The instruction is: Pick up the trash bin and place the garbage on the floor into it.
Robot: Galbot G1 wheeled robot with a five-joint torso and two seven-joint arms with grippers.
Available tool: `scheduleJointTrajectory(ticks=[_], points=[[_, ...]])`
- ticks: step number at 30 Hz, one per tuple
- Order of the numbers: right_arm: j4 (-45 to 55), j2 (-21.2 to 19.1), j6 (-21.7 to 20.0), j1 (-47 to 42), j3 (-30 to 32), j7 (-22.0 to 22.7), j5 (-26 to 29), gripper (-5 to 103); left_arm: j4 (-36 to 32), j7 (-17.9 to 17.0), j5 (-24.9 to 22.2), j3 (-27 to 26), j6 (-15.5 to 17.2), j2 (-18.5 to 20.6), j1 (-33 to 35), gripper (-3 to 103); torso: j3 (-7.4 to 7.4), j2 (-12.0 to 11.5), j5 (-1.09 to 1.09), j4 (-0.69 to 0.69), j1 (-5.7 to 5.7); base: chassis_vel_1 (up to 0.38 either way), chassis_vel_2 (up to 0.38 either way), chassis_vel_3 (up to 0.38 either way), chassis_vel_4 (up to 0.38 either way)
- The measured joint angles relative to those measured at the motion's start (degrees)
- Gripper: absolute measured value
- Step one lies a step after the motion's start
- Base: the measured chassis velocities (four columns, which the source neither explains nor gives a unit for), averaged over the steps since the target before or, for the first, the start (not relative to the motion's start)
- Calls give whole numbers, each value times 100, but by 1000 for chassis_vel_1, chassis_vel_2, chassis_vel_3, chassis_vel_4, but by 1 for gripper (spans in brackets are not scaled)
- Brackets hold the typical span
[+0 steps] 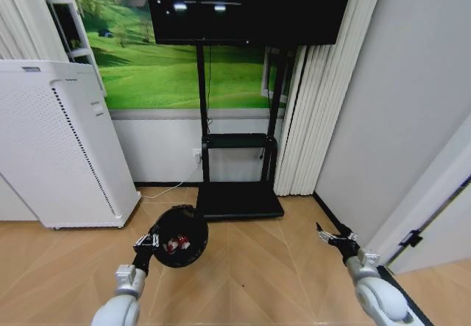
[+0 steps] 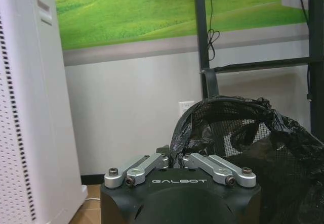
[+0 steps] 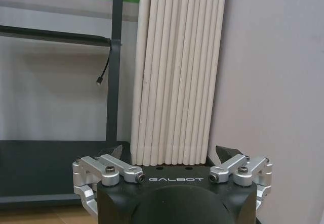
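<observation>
The trash bin [image 1: 193,232] is a small black round bin with a glossy black bag liner, held just above the wooden floor in front of the TV stand. My left gripper [image 1: 150,242] is shut on its near rim; in the left wrist view the fingers [image 2: 152,162] pinch the bag-covered edge of the trash bin [image 2: 243,133]. Red and white garbage [image 1: 174,245] lies inside the bin. My right gripper [image 1: 333,236] hovers open at the right, near the wall, with nothing between its fingertips [image 3: 228,154].
A tall white perforated appliance [image 1: 59,149] stands at the left. The black TV stand [image 1: 239,201] has a flat base just behind the bin. White slatted blinds [image 1: 309,120] and a grey wall [image 1: 397,105] close the right side. Wooden floor [image 1: 250,267] lies between the arms.
</observation>
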Motion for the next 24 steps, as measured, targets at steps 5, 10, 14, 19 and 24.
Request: scheduleJointTrajectory(ticks=[5,10,14,19,24], points=[[23,123,197,-37,59,-106,118,100,-93,-12,-99,-169,-21,62,66,6,0,0,0,1,0,0,0,0,0],[42,141,216,-44,55,-165,184,100,-172,-23,-167,-222,-11,75,94,6,0,0,0,0,0,0,0,0,0],[42,141,218,-43,48,-169,188,100,-178,-25,-176,-236,-11,74,113,6,1,0,0,0,0,0,0,0,0],[42,141,220,-39,36,-171,190,100,-178,-27,-177,-241,-21,67,127,6,1,0,0,0,0,0,0,0,0],[42,141,223,-31,26,-172,191,100,-191,-30,-162,-176,-28,20,104,6,1,0,0,0,0,0,0,0,0]])
